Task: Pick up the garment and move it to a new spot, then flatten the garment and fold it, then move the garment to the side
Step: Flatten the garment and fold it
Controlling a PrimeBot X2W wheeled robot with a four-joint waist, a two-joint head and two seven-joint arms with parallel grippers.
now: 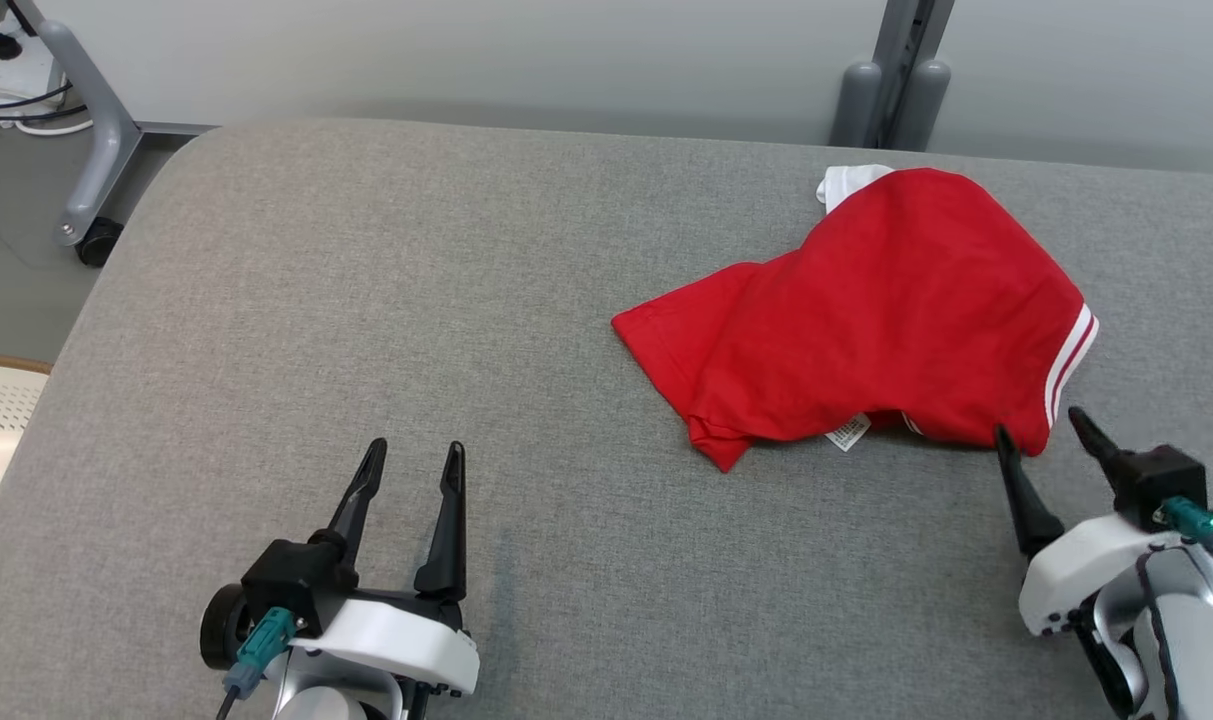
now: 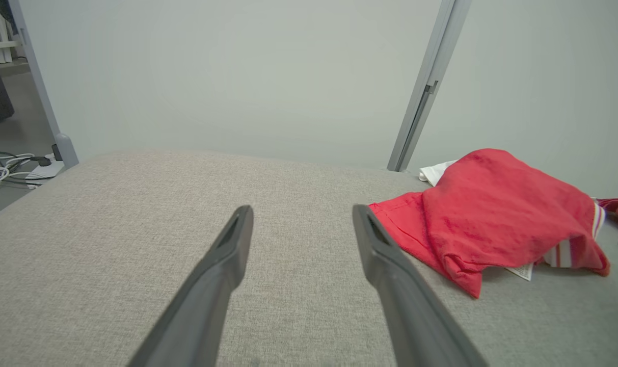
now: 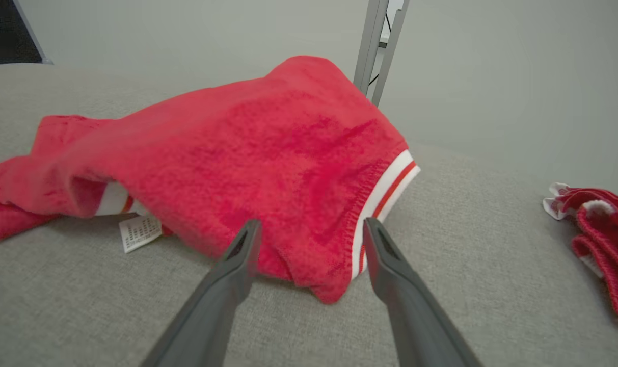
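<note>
The red knit garment with white-and-red striped trim (image 1: pixel 896 300) lies bunched on the grey fabric-covered worktop (image 1: pixel 366 300), on my right-hand side and towards the far edge. Its long axis runs roughly across me, left to right. The plain hemmed end (image 1: pixel 656 340) points to my left and lies flat. The striped trim (image 1: pixel 1068 362) marks the end that points to my right. The middle humps up, and its highest part is at the far side, where a scrap of white fabric (image 1: pixel 846 183) peeks out from under it. A small white care label (image 1: pixel 848 432) sticks out from the near edge.

My right jaws are wide open and have hold of nothing. Their two long dark fingers (image 1: pixel 1024 500) point away from me at the garment's near right corner. In the right wrist view that corner, with its striped trim, sits between the two tips. I cannot tell whether either tip touches the cloth.

My left jaws are also spread wide and hold nothing. Their fingers (image 1: pixel 448 520) hang over bare worktop, well apart from the garment, which lies off to their right.

A second red-and-white knit piece (image 3: pixel 601 239) lies crumpled on the worktop further to my right, apart from the garment.
</note>
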